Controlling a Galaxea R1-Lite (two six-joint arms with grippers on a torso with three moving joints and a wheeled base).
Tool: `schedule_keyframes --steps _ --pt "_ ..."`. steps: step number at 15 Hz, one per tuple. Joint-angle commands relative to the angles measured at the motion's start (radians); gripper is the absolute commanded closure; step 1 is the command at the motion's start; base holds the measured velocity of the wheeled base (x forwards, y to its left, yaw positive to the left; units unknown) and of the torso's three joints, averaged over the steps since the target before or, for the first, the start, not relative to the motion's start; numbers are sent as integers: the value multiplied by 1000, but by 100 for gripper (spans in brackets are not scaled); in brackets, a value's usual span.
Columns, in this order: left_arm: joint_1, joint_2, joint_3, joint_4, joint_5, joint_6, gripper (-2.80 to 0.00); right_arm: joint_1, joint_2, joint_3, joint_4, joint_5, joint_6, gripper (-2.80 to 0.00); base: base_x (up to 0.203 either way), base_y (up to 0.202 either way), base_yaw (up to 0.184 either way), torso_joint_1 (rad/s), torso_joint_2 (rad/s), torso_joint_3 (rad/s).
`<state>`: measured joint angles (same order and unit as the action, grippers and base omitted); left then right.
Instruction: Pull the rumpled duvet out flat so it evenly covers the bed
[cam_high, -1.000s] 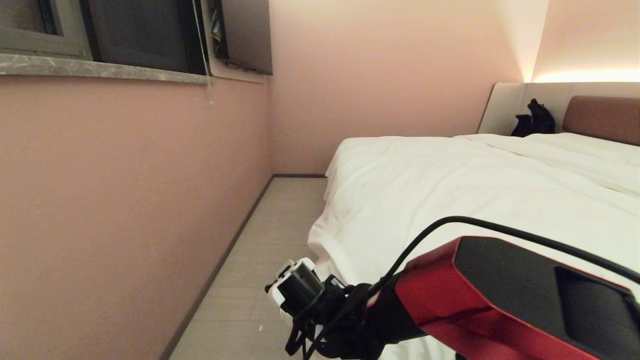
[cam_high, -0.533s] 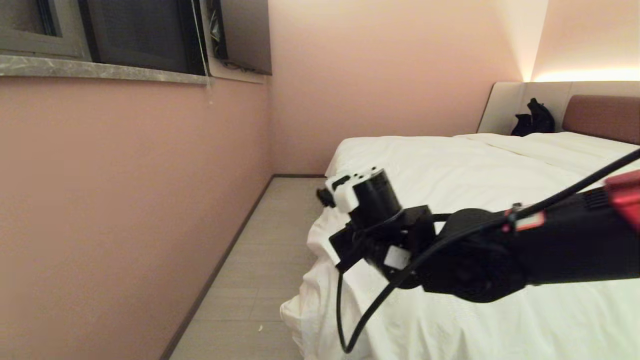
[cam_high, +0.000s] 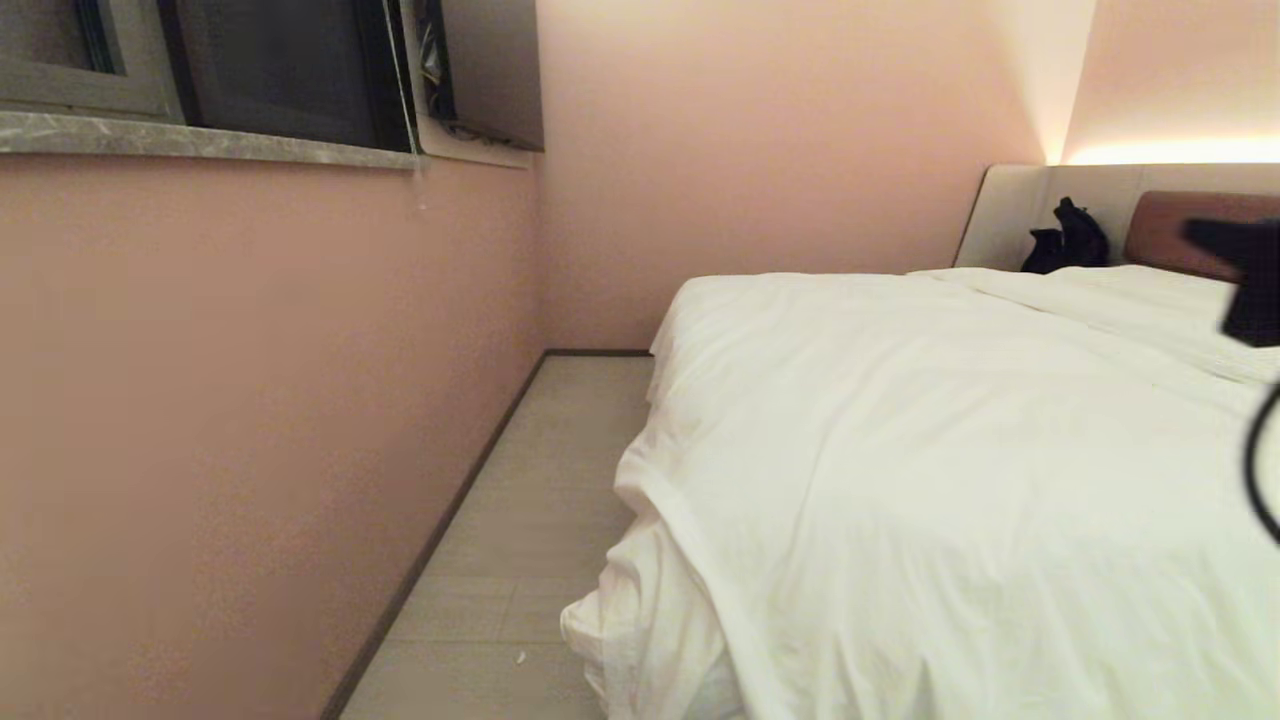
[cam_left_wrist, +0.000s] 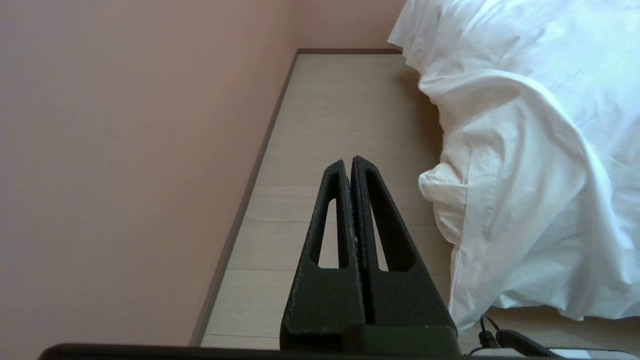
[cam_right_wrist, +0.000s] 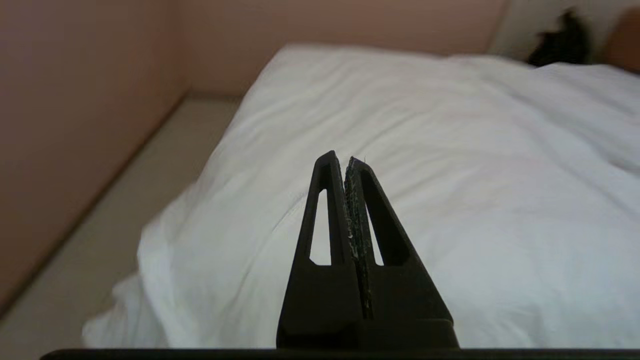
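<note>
The duvet (cam_high: 950, 470) is spread over the top of the bed (cam_high: 1190, 225), which fills the right side of the scene. Soft creases run across the duvet's surface, and along the bed's left side it hangs down over the edge. At the near left corner it is bunched into loose folds (cam_high: 640, 620) that droop toward the floor (cam_high: 530, 500). The pale plank floor forms a narrow strip between the bed and the pink wall (cam_high: 250, 400) on the left.

At the far end, the reddish-brown headboard is partly seen behind the bedding, with a pale panel (cam_high: 1010, 215) beside it. A dark object (cam_high: 1068, 238) rests at the far right corner of the bed against that panel; what it is cannot be told. A dark window (cam_high: 280, 65) with a grey stone sill (cam_high: 200, 140) is set high in the left wall.

The left gripper (cam_left_wrist: 351, 161) is held back, short of the hanging corner of the duvet and not touching it; its fingers are pressed together with nothing between them. The right gripper (cam_right_wrist: 342, 157) is held above the duvet, pointing toward the far end of the bed, its fingers likewise closed on nothing. In the head view only a blurred dark part of the right arm (cam_high: 1245, 270) is seen at the right edge.
</note>
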<state>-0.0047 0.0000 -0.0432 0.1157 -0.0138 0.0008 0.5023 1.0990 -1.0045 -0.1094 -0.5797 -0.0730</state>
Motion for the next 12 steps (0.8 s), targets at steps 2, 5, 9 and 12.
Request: schedule_keyframes --steps 2,5,9,12 --pt "0 0 0 1 0 -1 0 -201 -421 103 22 -7 -6 0 0 0 0 0 0 0" --pt "0 0 0 1 0 1 0 -415 -597 152 56 0 -9 0 0 0 0 0 0 0" --pt "2 0 0 1 0 1 0 -486 -754 224 102 9 -34 0 0 0 0 0 0 0" --pt "0 0 0 1 0 -1 0 -503 -877 286 107 78 -44 0 0 0 0 0 0 0"
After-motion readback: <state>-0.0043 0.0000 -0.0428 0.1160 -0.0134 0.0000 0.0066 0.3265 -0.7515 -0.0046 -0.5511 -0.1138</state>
